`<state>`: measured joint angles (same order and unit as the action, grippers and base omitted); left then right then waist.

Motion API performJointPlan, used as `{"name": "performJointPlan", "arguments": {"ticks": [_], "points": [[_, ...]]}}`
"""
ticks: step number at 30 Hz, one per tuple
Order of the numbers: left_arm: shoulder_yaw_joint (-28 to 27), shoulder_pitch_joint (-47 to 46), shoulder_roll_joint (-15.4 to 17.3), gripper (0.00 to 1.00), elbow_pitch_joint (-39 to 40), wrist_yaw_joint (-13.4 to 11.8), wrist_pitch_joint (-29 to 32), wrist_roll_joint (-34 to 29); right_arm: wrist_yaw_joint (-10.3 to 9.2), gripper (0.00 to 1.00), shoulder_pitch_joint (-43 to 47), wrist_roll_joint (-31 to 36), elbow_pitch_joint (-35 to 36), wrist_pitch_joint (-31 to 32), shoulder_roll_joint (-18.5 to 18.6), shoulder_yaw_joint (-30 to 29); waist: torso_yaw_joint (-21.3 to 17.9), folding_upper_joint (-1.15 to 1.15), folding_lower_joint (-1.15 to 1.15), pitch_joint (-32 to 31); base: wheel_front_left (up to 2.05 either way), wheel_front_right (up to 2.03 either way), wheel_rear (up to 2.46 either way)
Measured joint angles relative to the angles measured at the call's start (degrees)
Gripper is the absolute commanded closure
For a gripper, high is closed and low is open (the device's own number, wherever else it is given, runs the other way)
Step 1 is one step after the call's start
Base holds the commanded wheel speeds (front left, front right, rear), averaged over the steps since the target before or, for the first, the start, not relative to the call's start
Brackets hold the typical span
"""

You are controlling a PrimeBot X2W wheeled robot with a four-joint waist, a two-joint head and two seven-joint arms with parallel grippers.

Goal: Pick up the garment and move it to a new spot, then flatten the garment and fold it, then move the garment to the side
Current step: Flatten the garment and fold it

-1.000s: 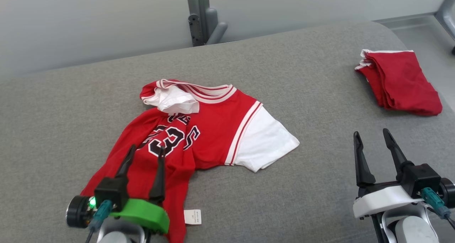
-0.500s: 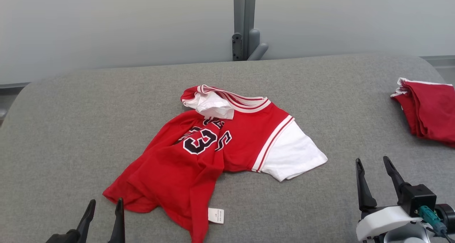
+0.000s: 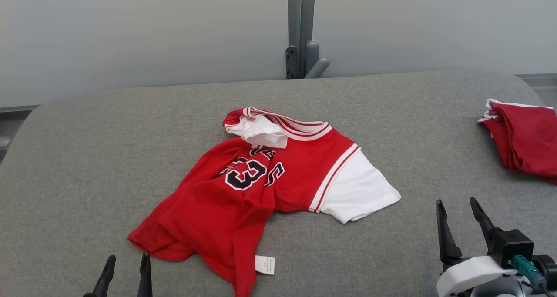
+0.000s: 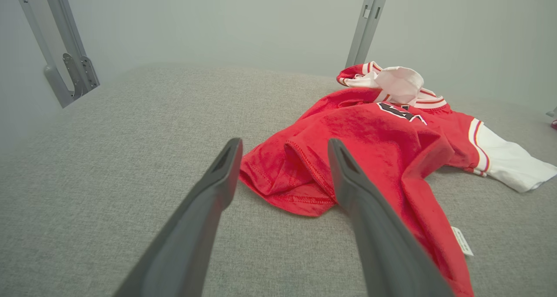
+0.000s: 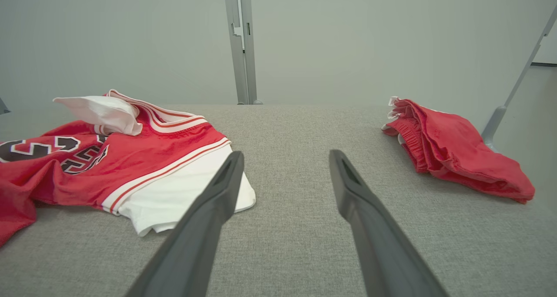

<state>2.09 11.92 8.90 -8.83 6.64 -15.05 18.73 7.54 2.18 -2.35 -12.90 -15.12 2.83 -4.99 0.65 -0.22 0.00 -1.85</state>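
Head view: we see the garment [image 3: 261, 188], a red jersey with white sleeves, lying crumpled near the middle of the grey bench [image 3: 87, 158]. Neither arm touches it. Its long axis runs diagonally, from the collar [image 3: 283, 125] at the far side down to the bunched hem corner [image 3: 145, 240] at the near left. One white sleeve [image 3: 361, 192] sticks out toward the right.

Our left gripper [image 3: 128, 257] shows at the bottom edge, its fingers spread apart and holding nothing, their tips just short of that hem corner. Our right gripper [image 3: 456, 201] is likewise spread wide and empty. It stands off to the right of the sleeve, with bare bench between them.

In the left wrist view the hem sits straight ahead, framed between the two fingers and just beyond their tips, resting on the bench. In the right wrist view the sleeve's edge lies ahead and to the left of the fingers. A folded red piece [image 5: 452, 149] lies well apart to the right, near the bench's end.

We judge the left arm to be the nearer one. The hem is dead ahead of it, so a short reach forward and down should put cloth between its fingers. The right arm would have to swing left to meet the sleeve. The hem is doubled over, so we may catch more than one layer.
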Motion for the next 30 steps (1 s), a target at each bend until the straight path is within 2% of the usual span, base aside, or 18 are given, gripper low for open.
{"name": "performJointPlan", "arguments": {"ticks": [10,13,16,19,21,23,26,30], "points": [[-0.9,-0.1,-1.5,0.00,-0.1,0.7,0.0,-1.7,0.00,0.00,0.0,-0.2,0.0,0.0,0.0,0.5,-0.3,0.00,0.00,0.3,0.00,0.00,0.00],[0.2,-0.3,-1.8,0.00,1.1,0.7,0.0,-2.1,0.00,0.00,-1.0,-0.9,1.6,0.0,0.1,1.0,-0.4,0.00,0.00,0.6,0.00,0.00,0.00],[4.5,-0.8,-1.8,0.00,1.8,0.7,0.1,-0.9,0.00,0.00,-4.4,-1.6,1.8,0.0,1.5,1.4,-0.6,0.00,0.00,1.3,0.00,0.00,0.00],[9.2,-1.7,-2.0,0.00,3.5,0.7,5.2,1.9,-0.01,0.00,-8.0,-2.7,-2.4,1.5,4.9,6.4,-0.6,0.00,0.00,2.2,0.00,0.00,0.00],[12.5,-2.0,-2.7,0.00,5.4,0.7,10.5,7.0,0.00,0.00,-12.3,-4.6,-5.0,5.2,6.7,9.2,-0.7,0.00,0.00,3.2,0.00,0.00,0.00],[15.3,-2.2,-2.7,0.00,7.2,0.8,15.4,9.3,0.00,0.00,-16.5,-5.3,-7.5,8.7,8.8,12.0,-0.7,0.00,0.00,4.4,0.00,0.00,0.00],[16.9,-2.7,-2.1,0.00,8.6,0.8,20.2,10.3,0.00,0.00,-20.8,-7.4,-11.2,12.2,10.5,15.0,-0.6,0.00,0.00,6.5,0.00,0.00,0.00],[19.0,-2.9,-1.9,0.00,8.8,0.6,23.5,10.0,0.00,0.00,-24.6,-8.7,-15.7,13.1,11.8,17.7,0.0,0.00,0.00,9.1,0.00,0.00,0.00]]}}
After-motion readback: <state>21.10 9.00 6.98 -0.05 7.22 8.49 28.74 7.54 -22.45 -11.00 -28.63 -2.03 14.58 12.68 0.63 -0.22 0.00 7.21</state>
